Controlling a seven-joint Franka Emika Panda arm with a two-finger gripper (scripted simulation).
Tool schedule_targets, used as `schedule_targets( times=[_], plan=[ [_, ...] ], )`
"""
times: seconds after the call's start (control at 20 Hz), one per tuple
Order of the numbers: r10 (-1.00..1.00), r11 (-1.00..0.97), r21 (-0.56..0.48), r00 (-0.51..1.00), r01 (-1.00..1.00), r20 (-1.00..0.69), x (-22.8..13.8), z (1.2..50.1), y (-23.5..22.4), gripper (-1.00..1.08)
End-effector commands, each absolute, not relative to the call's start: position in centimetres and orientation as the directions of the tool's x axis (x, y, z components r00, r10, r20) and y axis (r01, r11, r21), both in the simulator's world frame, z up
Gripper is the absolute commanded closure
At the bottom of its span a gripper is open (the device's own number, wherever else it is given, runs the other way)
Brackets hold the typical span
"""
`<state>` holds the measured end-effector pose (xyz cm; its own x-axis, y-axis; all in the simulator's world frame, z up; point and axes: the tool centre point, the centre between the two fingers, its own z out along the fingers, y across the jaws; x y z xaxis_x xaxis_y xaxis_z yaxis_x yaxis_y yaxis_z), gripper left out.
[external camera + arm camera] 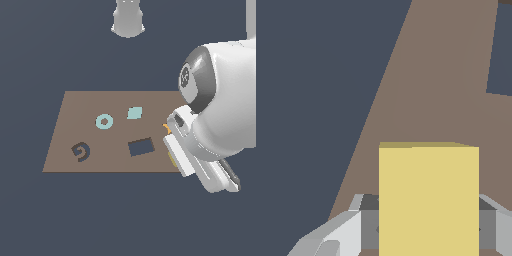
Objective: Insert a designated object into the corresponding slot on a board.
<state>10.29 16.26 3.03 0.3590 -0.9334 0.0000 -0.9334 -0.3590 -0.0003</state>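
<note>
The end effector (pixel 428 227) pinches one pale-yellow block (pixel 428 200), a finger (pixel 368 227) pressed to each side, above the brown board (pixel 100 107) near its edge at the exterior view's right. There, a sliver of the block (pixel 172 160) shows beneath the arm. One dark navy slot (pixel 141 147) lies apart from the block. The board also carries one teal ring (pixel 104 121), one teal diamond (pixel 134 113), one dark spiral mark (pixel 81 151) and an orange piece (pixel 166 128), mostly hidden
</note>
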Motion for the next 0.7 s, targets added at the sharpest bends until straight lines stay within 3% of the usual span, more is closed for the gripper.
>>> schedule_targets(
  times=[0.0,0.65],
  plan=[
    [-0.933,-0.359,0.0,0.359,-0.933,0.0,10.3,3.0,16.3,1.08],
    [-0.948,-0.319,0.0,0.319,-0.948,0.0,9.5,3.3,12.3,1.08]
  ],
)
